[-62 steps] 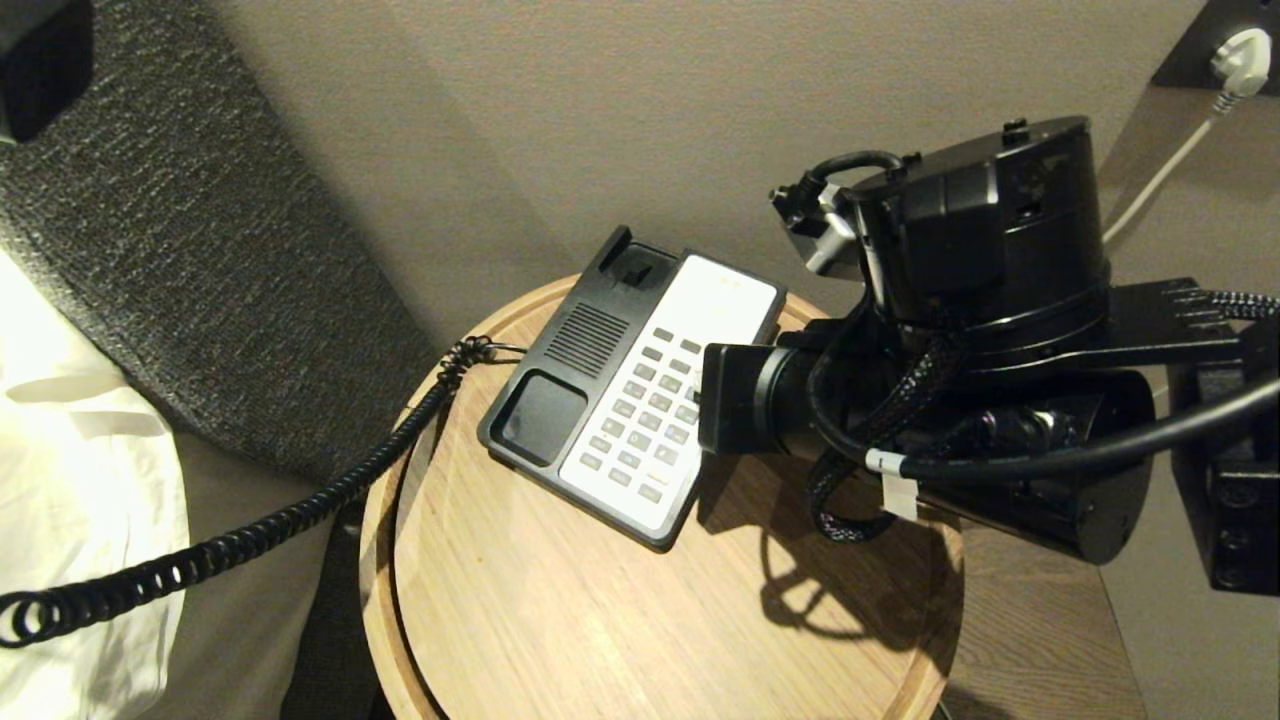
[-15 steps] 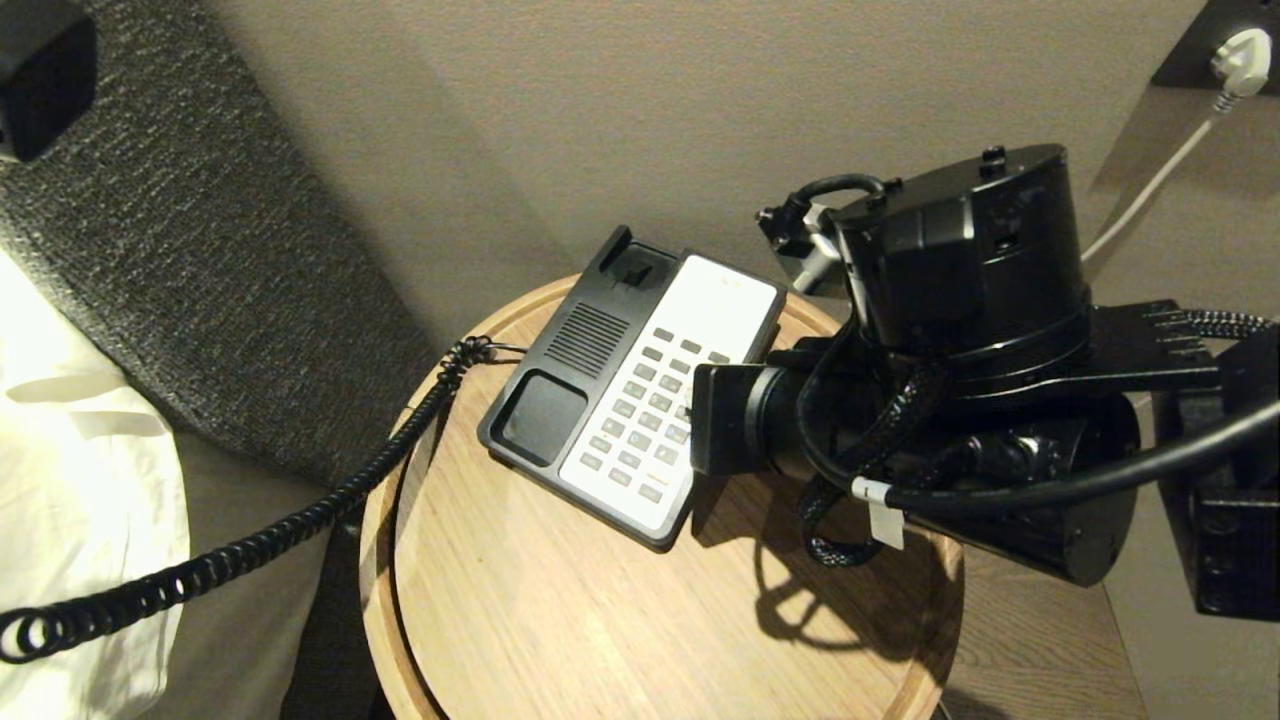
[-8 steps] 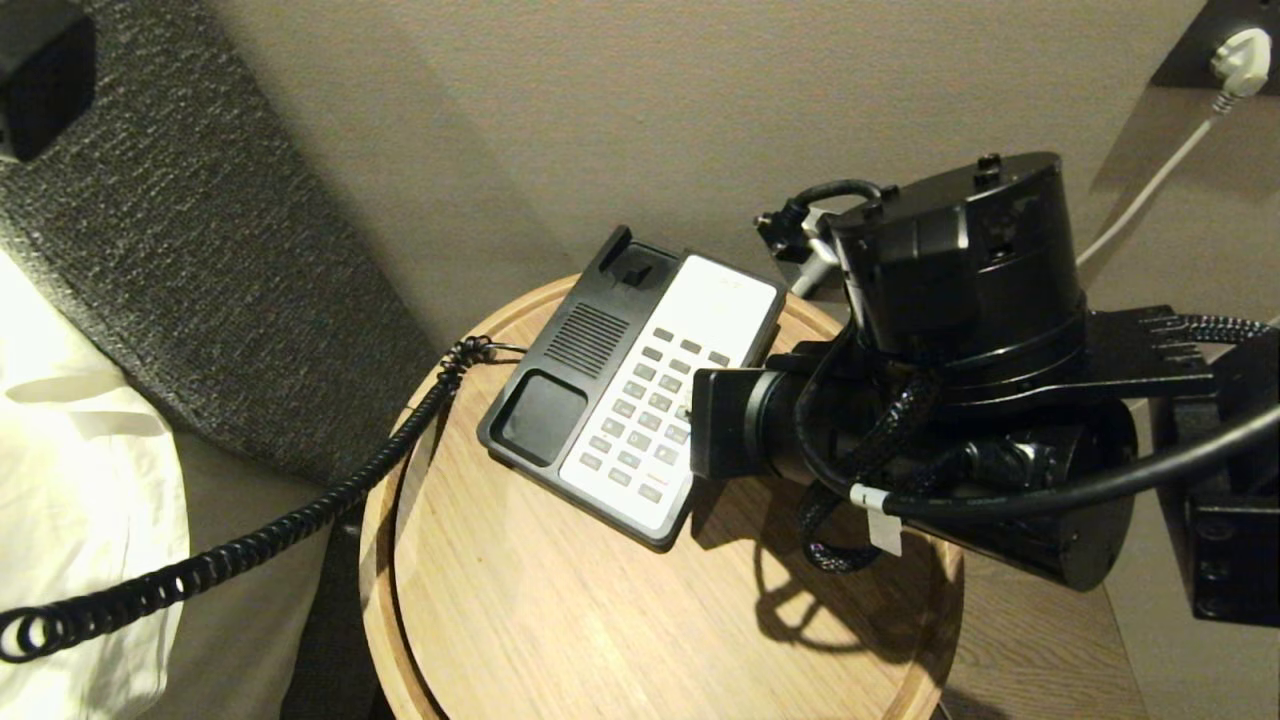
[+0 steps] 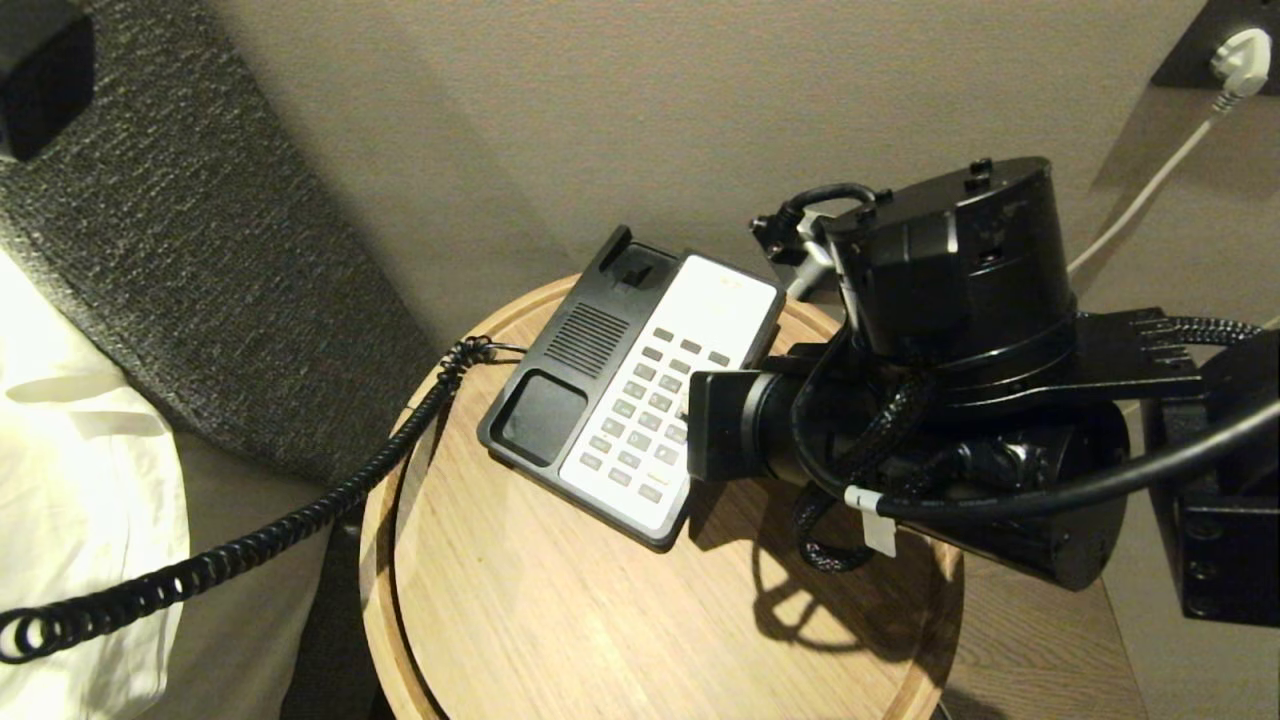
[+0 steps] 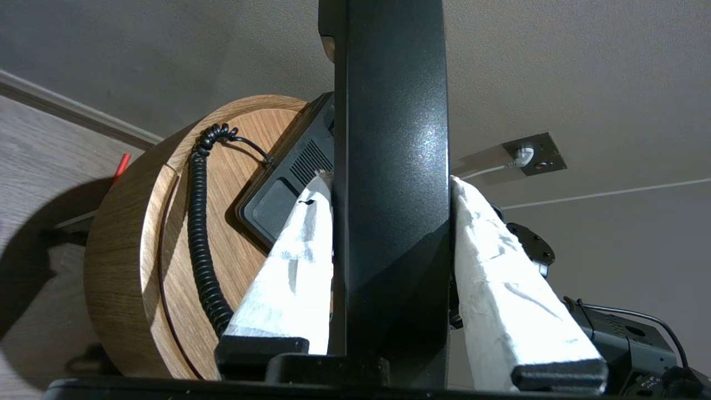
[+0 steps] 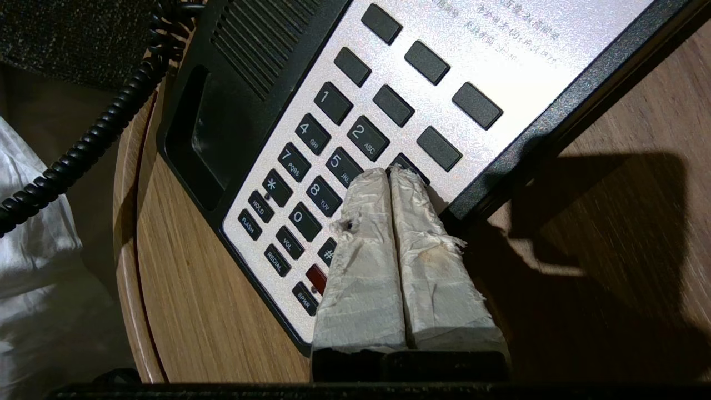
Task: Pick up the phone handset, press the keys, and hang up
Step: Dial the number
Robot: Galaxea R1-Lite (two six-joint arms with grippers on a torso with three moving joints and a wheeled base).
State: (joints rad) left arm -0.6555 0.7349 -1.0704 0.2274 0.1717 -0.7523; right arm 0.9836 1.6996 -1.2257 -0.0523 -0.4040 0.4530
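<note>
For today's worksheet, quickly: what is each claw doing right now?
Left claw: shut on the handset.
Right claw: shut, empty, tips at the keypad.

Round wooden side table (image 4: 560, 640) under right gripper (image 6: 390, 173). Beige wall (image 4: 560, 110) beyond it, grey textured headboard (image 4: 190, 250) and white bedding (image 4: 80, 480) far side, wall socket (image 4: 1215, 45) behind.

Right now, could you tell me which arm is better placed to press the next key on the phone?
The right. Its right gripper is shut, tips together over the phone base keypad beside the 5 key. The left gripper is clamped on the phone handset, held off the round table.
</note>
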